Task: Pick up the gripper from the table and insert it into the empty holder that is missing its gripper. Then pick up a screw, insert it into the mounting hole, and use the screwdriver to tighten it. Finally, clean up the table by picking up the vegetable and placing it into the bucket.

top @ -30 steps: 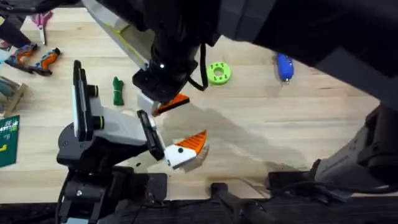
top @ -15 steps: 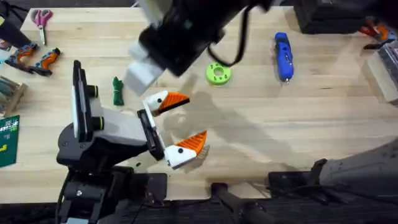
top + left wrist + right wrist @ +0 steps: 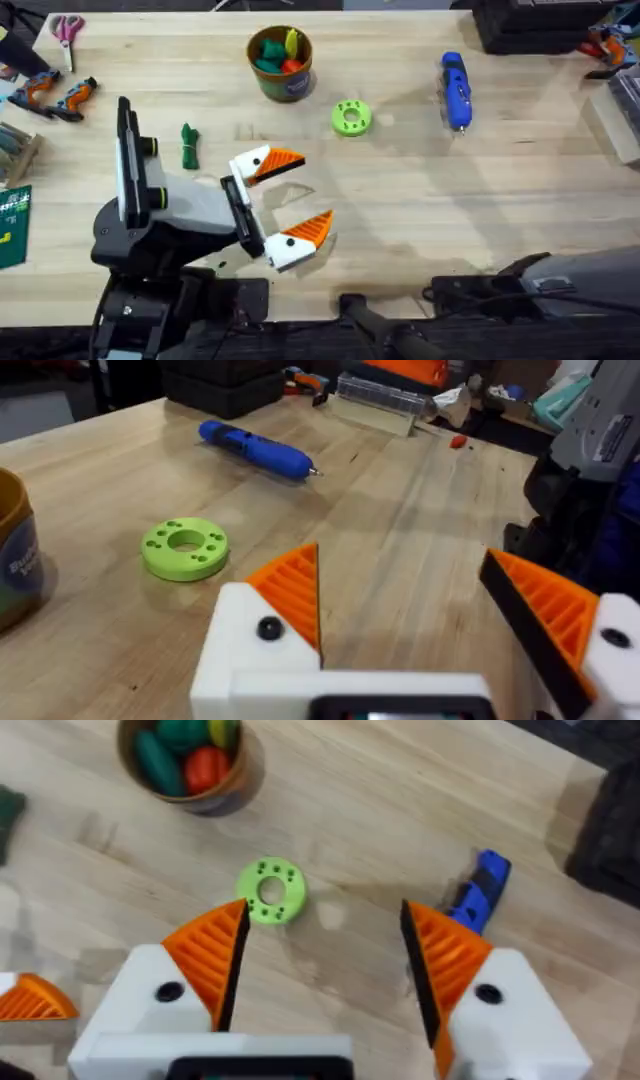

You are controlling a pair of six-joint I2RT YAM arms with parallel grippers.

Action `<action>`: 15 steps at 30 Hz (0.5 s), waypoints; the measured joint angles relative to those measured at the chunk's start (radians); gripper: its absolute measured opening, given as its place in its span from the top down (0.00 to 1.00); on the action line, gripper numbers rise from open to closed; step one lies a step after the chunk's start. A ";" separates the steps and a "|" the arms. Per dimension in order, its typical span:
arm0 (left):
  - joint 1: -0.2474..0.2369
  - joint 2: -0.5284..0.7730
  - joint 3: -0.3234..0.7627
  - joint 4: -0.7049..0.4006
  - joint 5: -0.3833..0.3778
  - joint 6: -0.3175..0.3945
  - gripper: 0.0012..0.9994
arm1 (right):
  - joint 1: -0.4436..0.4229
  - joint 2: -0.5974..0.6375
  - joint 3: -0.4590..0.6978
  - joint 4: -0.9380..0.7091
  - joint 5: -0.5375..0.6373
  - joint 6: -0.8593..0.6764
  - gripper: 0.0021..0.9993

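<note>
Overhead: slim dark-green vegetable [image 3: 189,146] lies beside the left gripper [image 3: 288,202], fingers apart.

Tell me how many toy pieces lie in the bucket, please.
4 show: two teal pieces, a red-orange piece beside them, and a yellow piece at the rim of the bucket. More may be hidden underneath.

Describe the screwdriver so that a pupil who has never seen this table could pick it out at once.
Start at the bucket at the table's far edge, then pass the lime green disc. Just beyond lies the screwdriver: bright blue, pen-shaped, with a thin metal tip.
</note>
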 joint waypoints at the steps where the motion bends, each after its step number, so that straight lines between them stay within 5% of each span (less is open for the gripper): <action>1: 0.000 0.000 0.000 0.000 0.000 0.000 0.01 | -0.046 0.000 0.000 -0.007 0.002 -0.008 0.14; 8: 0.000 0.000 0.000 0.000 0.000 0.000 0.05 | -0.101 0.000 0.000 -0.021 0.002 -0.015 0.14; 9: 0.000 0.000 0.000 0.000 0.000 0.000 0.49 | -0.101 0.000 0.000 -0.045 0.002 -0.015 0.14; 11: 0.000 0.000 0.000 0.000 0.000 0.000 0.82 | -0.101 0.000 0.000 -0.072 0.002 -0.015 0.14; 12: 0.000 0.000 0.000 0.000 0.000 0.004 0.95 | -0.101 0.000 0.000 -0.085 0.002 -0.015 0.14; 15: 0.000 0.000 0.000 0.000 0.000 0.004 0.99 | -0.101 0.000 0.000 -0.128 0.002 -0.015 0.14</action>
